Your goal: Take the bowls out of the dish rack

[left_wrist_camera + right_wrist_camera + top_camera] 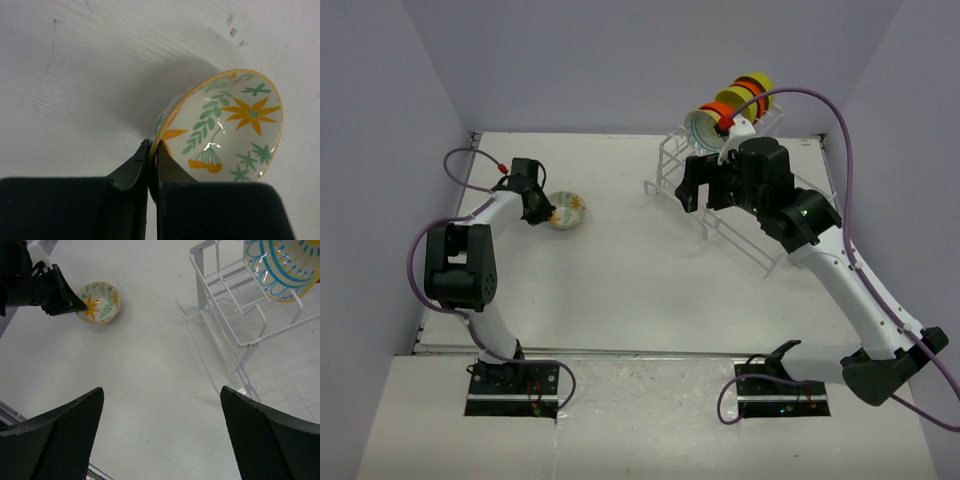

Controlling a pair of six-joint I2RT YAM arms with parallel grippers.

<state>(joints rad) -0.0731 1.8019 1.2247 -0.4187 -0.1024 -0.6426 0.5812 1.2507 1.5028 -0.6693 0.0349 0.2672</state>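
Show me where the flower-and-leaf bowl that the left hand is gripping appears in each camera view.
Top external: the flower-and-leaf bowl sits left of centre, at the tip of the left hand.
Left wrist: the bowl is at lower right, its rim pinched between the fingers.
Right wrist: the bowl is at upper left.
Shared landmark: the left hand, shut on the bowl's rim in all three views.

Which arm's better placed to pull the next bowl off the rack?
Right. The right hand is open beside the dish rack, the blue-rimmed bowl close ahead. The left hand is shut on the floral bowl at its rim, far from the rack.
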